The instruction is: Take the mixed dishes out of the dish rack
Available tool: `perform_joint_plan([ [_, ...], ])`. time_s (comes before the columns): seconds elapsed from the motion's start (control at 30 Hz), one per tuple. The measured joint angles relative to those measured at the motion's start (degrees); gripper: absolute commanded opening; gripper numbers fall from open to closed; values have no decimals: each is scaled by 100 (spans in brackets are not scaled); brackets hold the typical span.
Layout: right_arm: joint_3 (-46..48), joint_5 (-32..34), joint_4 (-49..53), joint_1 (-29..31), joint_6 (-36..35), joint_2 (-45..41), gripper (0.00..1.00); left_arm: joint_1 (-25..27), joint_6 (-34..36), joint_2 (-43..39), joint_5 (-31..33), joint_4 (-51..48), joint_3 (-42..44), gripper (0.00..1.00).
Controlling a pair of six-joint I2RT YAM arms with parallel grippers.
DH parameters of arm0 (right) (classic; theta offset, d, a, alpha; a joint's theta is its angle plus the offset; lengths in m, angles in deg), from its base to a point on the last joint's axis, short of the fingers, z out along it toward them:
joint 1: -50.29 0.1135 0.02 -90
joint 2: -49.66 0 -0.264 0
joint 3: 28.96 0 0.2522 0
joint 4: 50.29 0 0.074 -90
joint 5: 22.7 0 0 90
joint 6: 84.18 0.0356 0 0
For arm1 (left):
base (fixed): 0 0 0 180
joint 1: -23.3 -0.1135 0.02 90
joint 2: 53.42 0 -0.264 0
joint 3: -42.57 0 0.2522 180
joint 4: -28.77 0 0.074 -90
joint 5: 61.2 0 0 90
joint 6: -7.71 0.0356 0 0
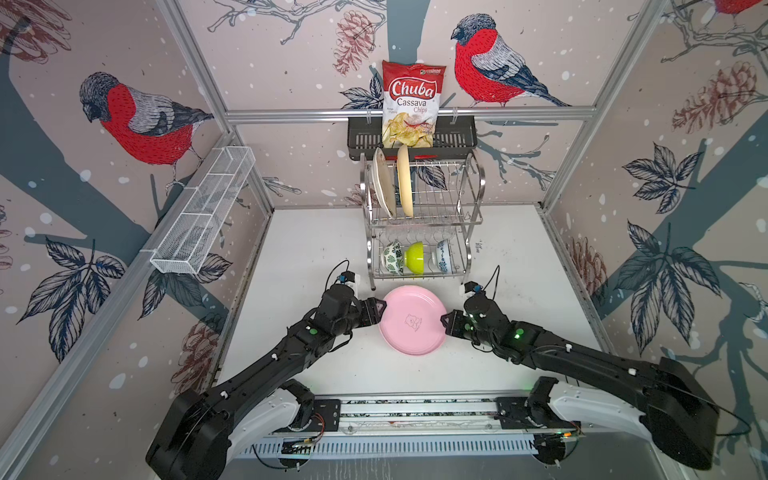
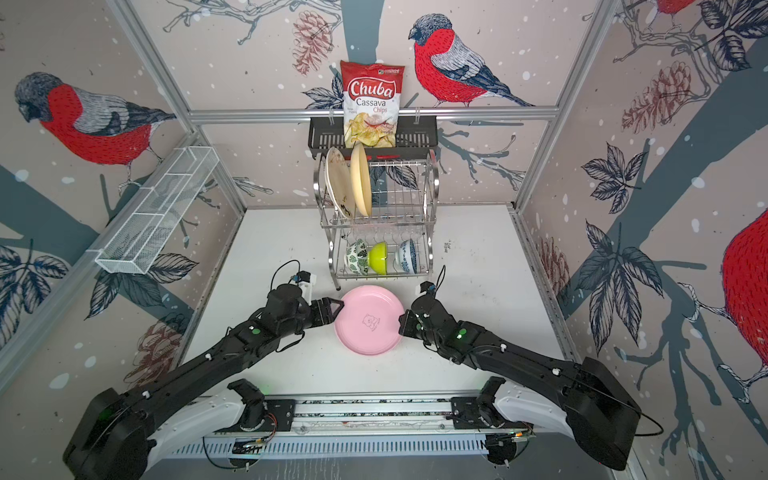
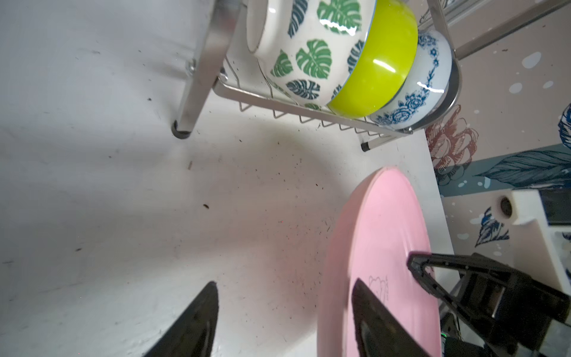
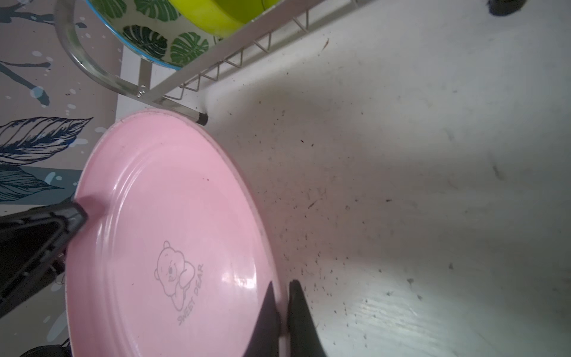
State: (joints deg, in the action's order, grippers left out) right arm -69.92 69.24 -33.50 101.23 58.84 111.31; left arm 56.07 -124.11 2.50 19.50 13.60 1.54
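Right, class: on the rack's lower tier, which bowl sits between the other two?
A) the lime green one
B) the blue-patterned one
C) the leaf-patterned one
A: in both top views the lime bowl stands in the middle of the rack's lower tier, with the leaf bowl on one side and the blue bowl on the other.

Three plates (image 1: 413, 322) (image 1: 384, 183) (image 1: 405, 183), three bowls (image 1: 392, 257) (image 1: 414, 258) (image 1: 444, 257), one dish rack (image 1: 424, 222) and one chips bag (image 1: 411, 99).

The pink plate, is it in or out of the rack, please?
Out: pink plate is before the dish rack, rim in right gripper.
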Motion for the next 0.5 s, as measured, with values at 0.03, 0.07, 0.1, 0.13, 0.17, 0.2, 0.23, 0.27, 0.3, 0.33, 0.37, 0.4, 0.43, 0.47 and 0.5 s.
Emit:
perform_joint_plan([
  [0.03,42,13,2,-2,28,0,0,0,0,-52,66,-44,-33,74],
  [0.07,74,35,0,-4,59,0,0,0,0,-105,140,-70,-57,74],
  [0.1,109,72,0,-7,92,0,0,0,-2,-162,210,-92,-72,75],
  [0.13,151,94,-11,-9,96,0,0,0,-11,-214,321,-127,-83,75],
  [0.17,201,114,-50,-9,111,0,0,0,-20,-254,361,-155,-90,75],
  [0.2,258,118,-90,-9,122,0,0,0,-20,-302,450,-197,-94,75],
  [0.23,299,136,-111,-9,131,2,0,0,-20,-339,503,-234,-94,75],
  [0.27,332,155,-127,-9,131,9,0,0,-22,-365,546,-249,-94,75],
  [0.3,356,190,-136,-9,133,24,0,0,-22,-391,605,-262,-94,76],
  [0.33,378,247,-151,-9,136,46,0,0,-22,-417,645,-275,-94,75],
  [0.37,389,286,-155,-9,136,68,0,0,-24,-431,651,-280,-92,75],
  [0.4,402,330,-164,-9,138,103,0,0,-26,-439,673,-280,-92,75],
  [0.43,411,372,-173,-9,138,140,0,0,-28,-444,695,-286,-92,76],
  [0.47,424,389,-190,-9,138,173,0,0,-31,-444,713,-304,-92,76],
  [0.5,439,417,-212,-9,142,221,0,0,-33,-446,758,-328,-92,76],
])
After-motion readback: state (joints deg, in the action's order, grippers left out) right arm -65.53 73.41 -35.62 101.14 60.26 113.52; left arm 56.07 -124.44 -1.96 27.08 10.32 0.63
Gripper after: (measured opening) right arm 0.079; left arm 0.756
